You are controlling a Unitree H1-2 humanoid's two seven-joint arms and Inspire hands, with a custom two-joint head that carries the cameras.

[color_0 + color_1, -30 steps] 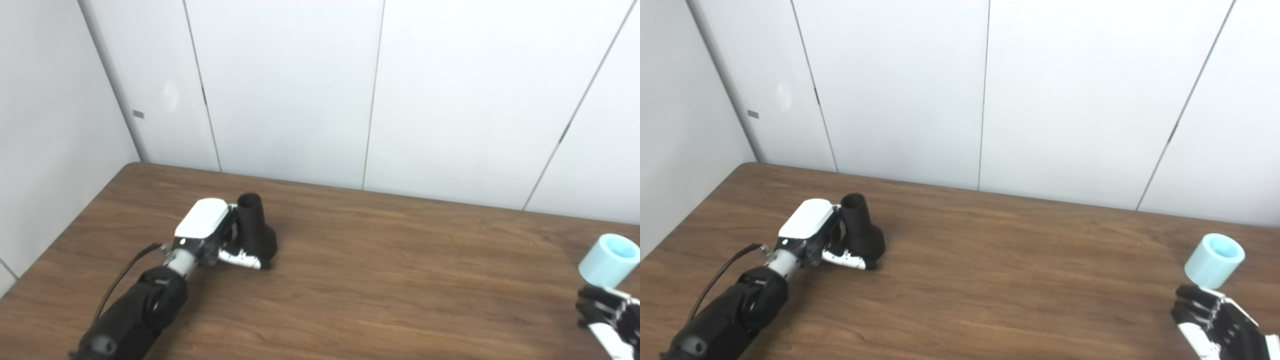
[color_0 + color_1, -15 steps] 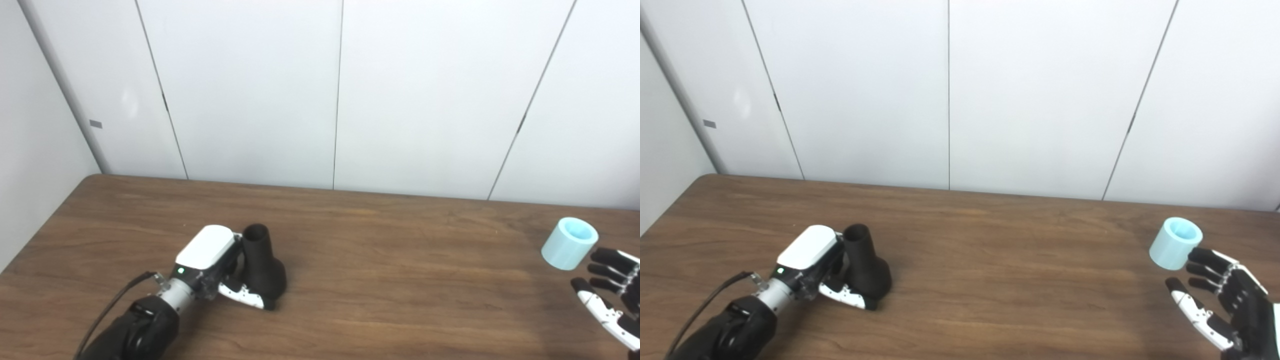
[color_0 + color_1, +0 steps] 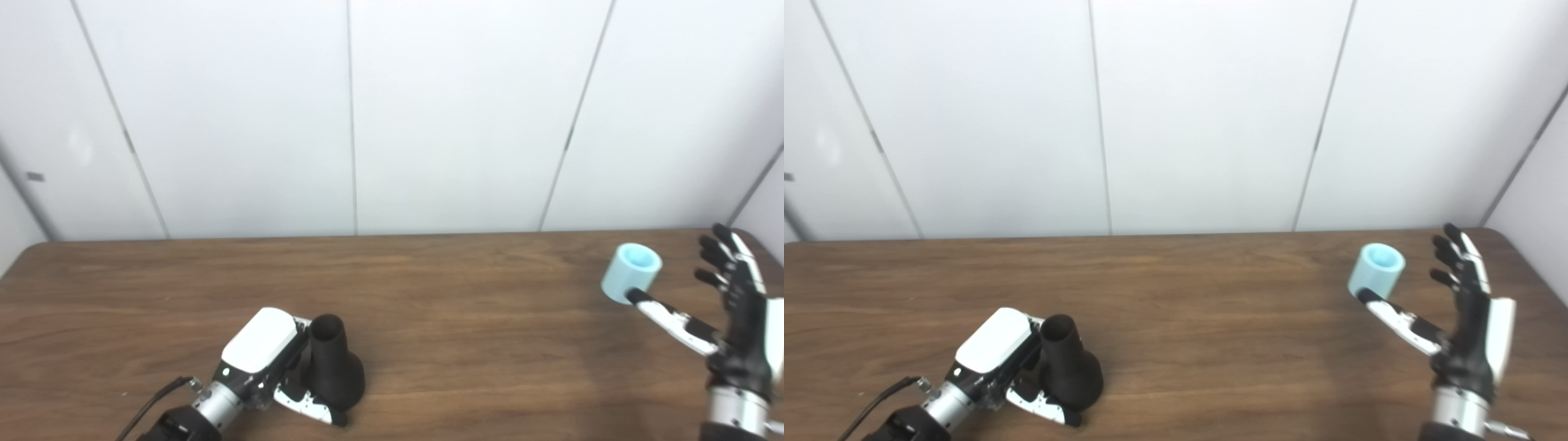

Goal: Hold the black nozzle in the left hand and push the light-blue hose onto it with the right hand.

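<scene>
The black nozzle (image 3: pixel 334 369) stands upright on the wooden table (image 3: pixel 478 355) at the front left, its narrow mouth up. My left hand (image 3: pixel 262 354) is wrapped around it, white back facing up, thumb across the wide base. The light-blue hose (image 3: pixel 631 280), a short tube, rests on the table at the far right, tilted with its open end up. My right hand (image 3: pixel 735 315) is open beside it, palm facing left. Its thumb tip lies at the hose's near base and its fingers stand spread to the right of the hose, apart from it.
White wall panels close off the table's far edge. The table's right corner (image 3: pixel 1497 236) lies just behind my right hand. A black cable (image 3: pixel 156 401) runs along my left forearm.
The camera has swung right, shifting the whole picture. My right hand has risen from below the hose to beside it, fingers spread. My left hand has stayed around the nozzle.
</scene>
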